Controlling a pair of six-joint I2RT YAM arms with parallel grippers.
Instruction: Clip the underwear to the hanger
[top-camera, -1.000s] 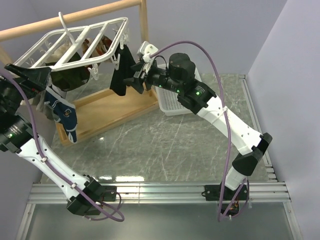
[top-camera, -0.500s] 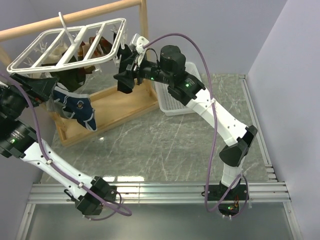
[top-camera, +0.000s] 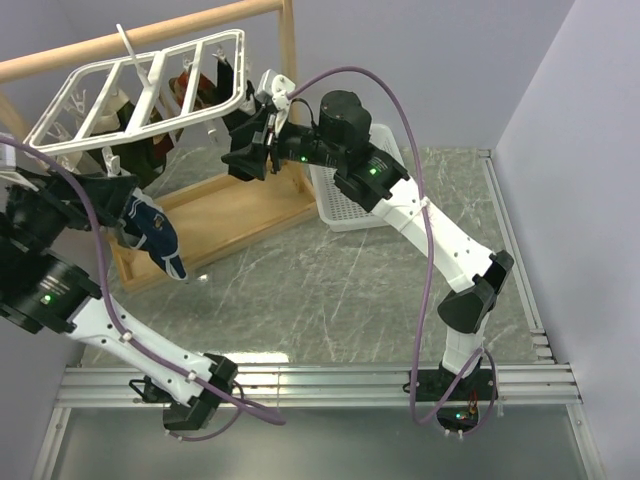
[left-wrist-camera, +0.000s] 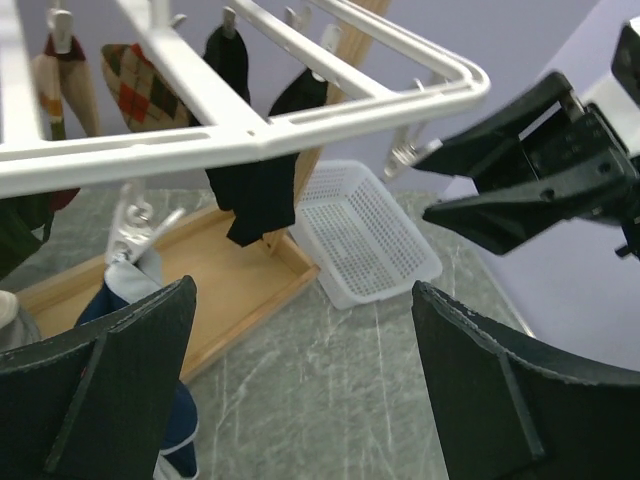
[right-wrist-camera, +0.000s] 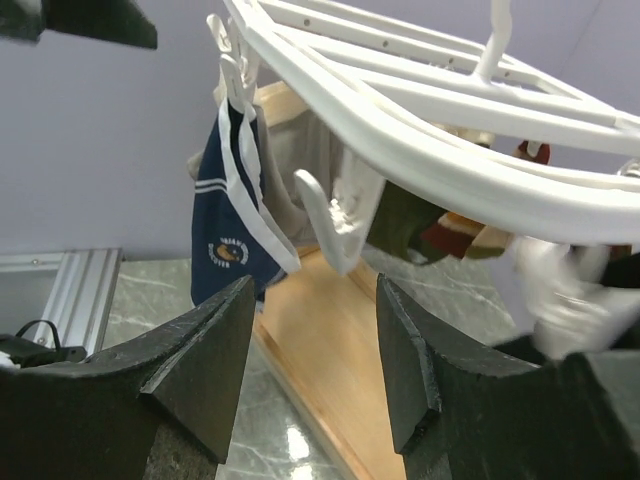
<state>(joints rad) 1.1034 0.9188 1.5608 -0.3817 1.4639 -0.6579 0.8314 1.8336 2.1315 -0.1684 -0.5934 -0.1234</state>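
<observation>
Underwear (right-wrist-camera: 225, 220) hanging clipped at tilted hanger's (right-wrist-camera: 450, 165) left end, left gripper (left-wrist-camera: 305, 385) spread wide beside it, right gripper (right-wrist-camera: 312, 345) spread empty at right end

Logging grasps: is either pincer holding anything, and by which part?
Neither. Left pincer and right pincer are open and empty; the underwear hangs clipped to the hanger.

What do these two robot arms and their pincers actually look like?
The left arm and right arm are white links with chunky black joints, a purple cable looping alongside, and small green lights. The left pincer and right pincer are black, each with two flat, wedge-shaped fingers.
</observation>
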